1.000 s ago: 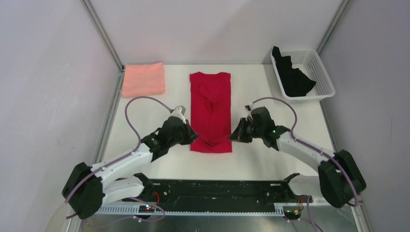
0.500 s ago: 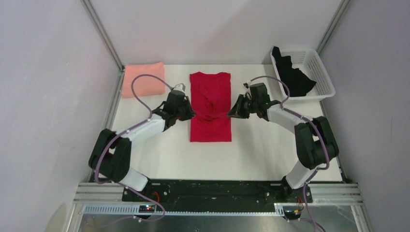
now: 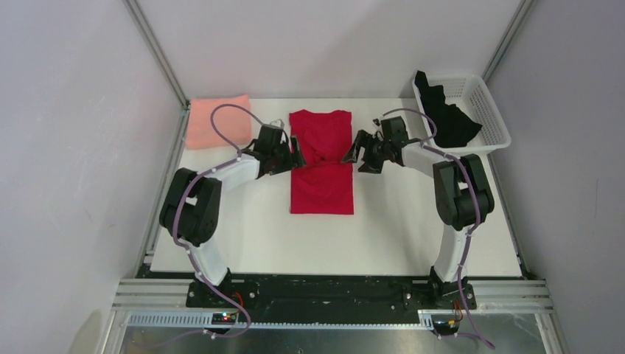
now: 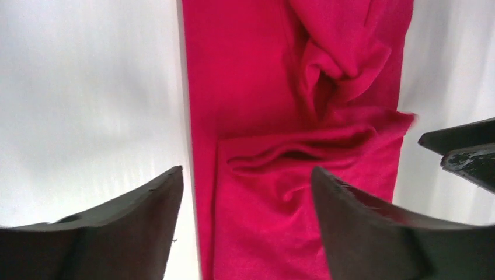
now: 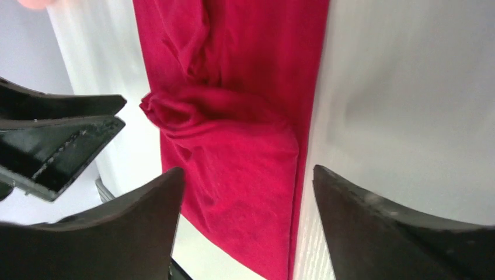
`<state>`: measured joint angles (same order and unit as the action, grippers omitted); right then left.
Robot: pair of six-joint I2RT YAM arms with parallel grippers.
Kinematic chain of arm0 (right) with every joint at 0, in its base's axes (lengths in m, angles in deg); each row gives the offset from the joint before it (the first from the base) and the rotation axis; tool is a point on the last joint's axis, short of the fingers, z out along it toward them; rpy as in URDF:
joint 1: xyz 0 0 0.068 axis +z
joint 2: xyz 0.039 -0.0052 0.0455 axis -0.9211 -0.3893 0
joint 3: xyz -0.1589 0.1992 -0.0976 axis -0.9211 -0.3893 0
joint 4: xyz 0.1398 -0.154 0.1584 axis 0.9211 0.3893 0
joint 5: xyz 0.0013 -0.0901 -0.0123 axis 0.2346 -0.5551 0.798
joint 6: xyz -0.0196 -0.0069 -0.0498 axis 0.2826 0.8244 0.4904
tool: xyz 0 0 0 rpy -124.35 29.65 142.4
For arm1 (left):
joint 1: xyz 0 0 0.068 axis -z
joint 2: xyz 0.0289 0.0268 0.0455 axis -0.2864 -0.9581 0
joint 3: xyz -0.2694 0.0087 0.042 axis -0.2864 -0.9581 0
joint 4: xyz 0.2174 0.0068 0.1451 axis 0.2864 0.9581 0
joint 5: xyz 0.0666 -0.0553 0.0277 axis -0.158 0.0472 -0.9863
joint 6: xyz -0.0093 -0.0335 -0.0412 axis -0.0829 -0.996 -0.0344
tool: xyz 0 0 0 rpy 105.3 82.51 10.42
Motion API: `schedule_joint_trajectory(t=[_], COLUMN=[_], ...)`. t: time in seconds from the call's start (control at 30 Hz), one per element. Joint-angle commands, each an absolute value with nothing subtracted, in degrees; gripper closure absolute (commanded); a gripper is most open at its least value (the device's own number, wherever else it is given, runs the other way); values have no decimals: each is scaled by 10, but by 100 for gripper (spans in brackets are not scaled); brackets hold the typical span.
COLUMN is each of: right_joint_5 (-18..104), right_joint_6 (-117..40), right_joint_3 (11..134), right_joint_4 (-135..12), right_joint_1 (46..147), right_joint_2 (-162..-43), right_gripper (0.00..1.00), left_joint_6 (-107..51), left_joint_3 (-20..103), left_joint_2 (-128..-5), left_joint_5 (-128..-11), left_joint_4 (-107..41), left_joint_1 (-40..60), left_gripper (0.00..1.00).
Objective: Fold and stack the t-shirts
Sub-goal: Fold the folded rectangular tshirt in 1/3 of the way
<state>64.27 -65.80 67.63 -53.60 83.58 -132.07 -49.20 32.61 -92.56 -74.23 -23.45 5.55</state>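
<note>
- From above, the fingers of both tools blur into the dark wrist housings, so I go by the wrist cameras for their state.
- Left tool (image 3: 295,156) (image 4: 246,174): fingers spread wide with nothing pinched, and the lower part of each finger is cut off by the frame.
- Right tool (image 3: 351,155) (image 5: 248,172): also spread, gripping nothing. Its camera catches the left tool opposite it, only partly in frame.
- The red t-shirt (image 3: 322,168) (image 4: 262,116) (image 5: 245,87) lies flat on the bench (image 3: 398,221) between the two tools. Its doubled-over flap ends in a rumpled ridge level with both tools. What lies under the flap is hidden.
- The salmon-pink t-shirt (image 3: 218,121) sits folded, out beyond the left tool on its outer side.
- The black t-shirt (image 3: 447,118) is heaped in the basket (image 3: 487,96) beyond the right tool, and I can't make out its shape.
- Compared with a second ago, both arms reach much farther from their bases, and the red shirt's near edge lies farther up the bench, so it looks shorter.
</note>
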Motion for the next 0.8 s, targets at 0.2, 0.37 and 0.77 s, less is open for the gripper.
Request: schedule_joint_trajectory(t=[0.2,0.37,0.77], right_joint_5=[556,540,512], right_joint_6=[-598,-624,-719], right_joint_3=[655,526,404], right_joint_4=[-480,-490,-548], right_joint_1=[869,912,966], right_joint_2=[-1210,-1120,-1099], right_gripper=[1,1,28], left_joint_6=[-497,-541,-601], left_joint_3=[275,123,8], left_joint_2=[-811,-723,-711], left_joint_5=[-709,-681,-689], left_joint_4=[-243,-273,-344], left_joint_1=[43,58,102], left_gripper=[0,0,33])
